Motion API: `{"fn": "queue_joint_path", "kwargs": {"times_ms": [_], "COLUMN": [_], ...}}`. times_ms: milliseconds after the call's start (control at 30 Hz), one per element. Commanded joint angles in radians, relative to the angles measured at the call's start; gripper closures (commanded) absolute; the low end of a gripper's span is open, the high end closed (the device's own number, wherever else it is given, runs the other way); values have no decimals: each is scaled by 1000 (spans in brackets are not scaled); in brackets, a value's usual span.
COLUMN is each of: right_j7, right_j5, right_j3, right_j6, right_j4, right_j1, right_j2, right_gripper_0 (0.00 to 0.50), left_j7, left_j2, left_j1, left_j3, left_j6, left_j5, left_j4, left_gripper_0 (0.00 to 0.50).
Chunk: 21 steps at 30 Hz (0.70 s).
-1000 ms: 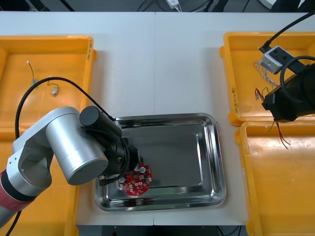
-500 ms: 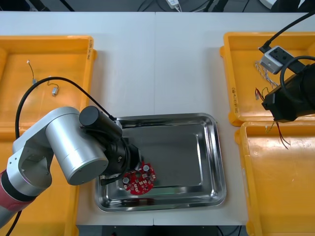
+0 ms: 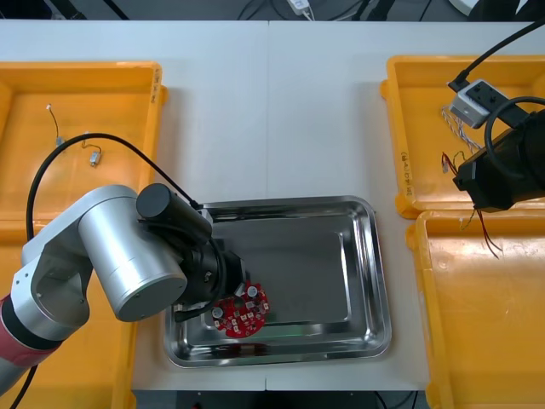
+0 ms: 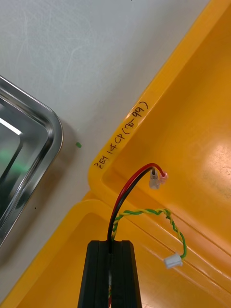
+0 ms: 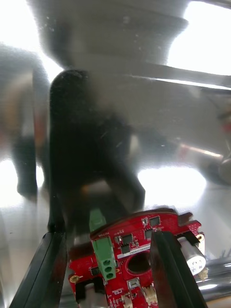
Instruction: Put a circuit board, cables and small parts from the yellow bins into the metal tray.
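R gripper [image 4: 114,244] — fingers pressed together on 2 cables [image 4: 154,182]: 1 red/black, 1 green/yellow twisted. Both arch out past the tips, plugs hanging free. Gripper hangs over the rim where the 2 R bins [image 4: 192,96] meet.

Tray [image 3: 375,256] lies to its L, across the bin rim and a strip of table [image 3: 324,128]. Nearest tray corner shows just past that rim in R wrist view.

L gripper [image 5: 108,236] sits low in tray's near-L corner, fingers apart. Board [image 5: 134,250] lies flat on tray floor beneath them. It looks unpinched, since 1 finger overlaps its edge.

Judgement: next move is L arm's — lift back out of the tray, while R gripper stays still, holding the cables. Tray's R half is bare and nearest R gripper; L arm crowds the other. Dangling plugs could snag the rim.
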Motion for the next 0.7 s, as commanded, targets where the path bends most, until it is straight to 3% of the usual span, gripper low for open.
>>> {"fn": "queue_joint_path", "kwargs": {"times_ms": [33,500,700], "right_j7": [41,41,39], "right_j5": [7,-2,-49], "right_j3": [6,5,5], "right_j6": [4,4,4], "right_j4": [-30,-31,-31], "right_j1": [-34,-34,-45], "right_j2": [12,12,12], "right_gripper_0": [500,500,500], "left_j7": [58,57,52], "left_j2": [-14,62,126], "left_j1": [-13,-162,-219], "left_j3": [21,116,176], "left_j6": [11,77,78], "left_j5": [25,184,252], "left_j4": [-65,-100,-99], "left_gripper_0": [0,0,0]}}
